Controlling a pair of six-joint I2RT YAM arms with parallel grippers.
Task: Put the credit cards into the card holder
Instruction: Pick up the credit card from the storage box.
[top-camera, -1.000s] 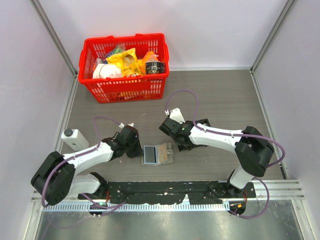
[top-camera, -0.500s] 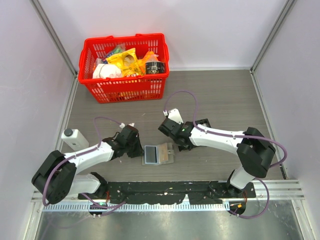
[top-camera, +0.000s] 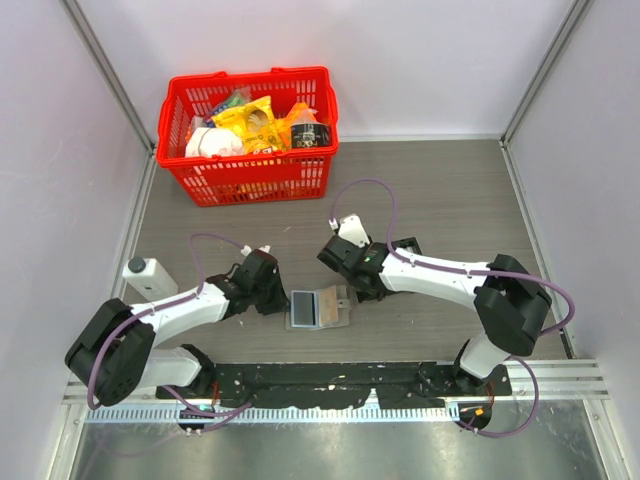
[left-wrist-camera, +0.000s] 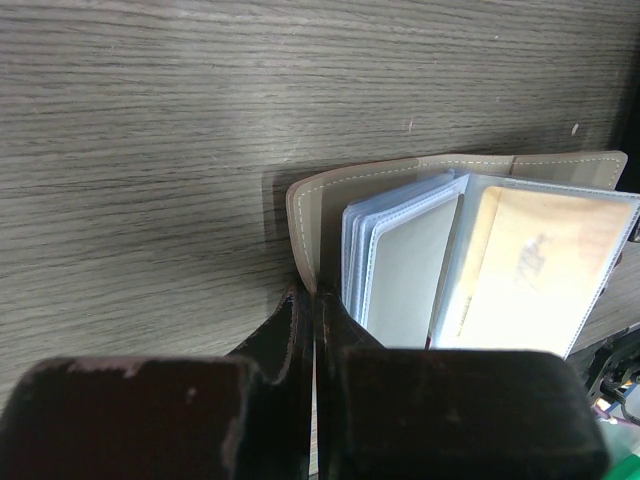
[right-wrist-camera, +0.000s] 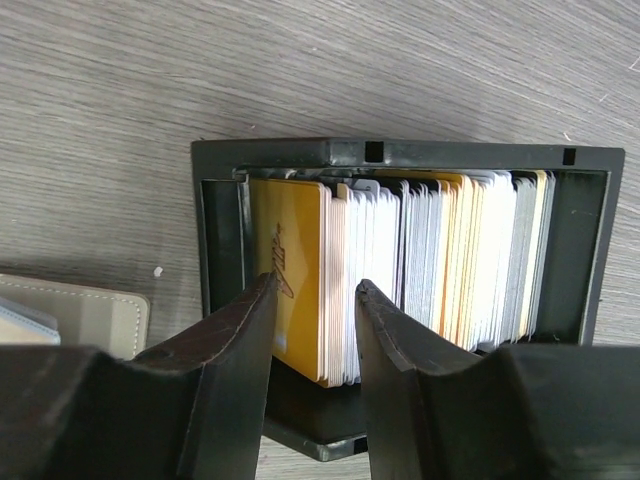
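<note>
two arms meet over an open card holder and a tray of cards.
the wood-grain bench (top-camera: 450, 200) carries a red basket (top-camera: 250, 180) at 11 o'clock. toward 6 o'clock the card holder (top-camera: 318, 308) lies open, its beige cover edge pinched at 9 o'clock by the left gripper (left-wrist-camera: 315, 300), fingers pressed together. at the holder's 2 o'clock a black tray (right-wrist-camera: 400, 152) holds the credit cards (right-wrist-camera: 440, 260) upright. the right gripper (right-wrist-camera: 315, 295) is spread astride the front orange card and a few white ones.
</note>
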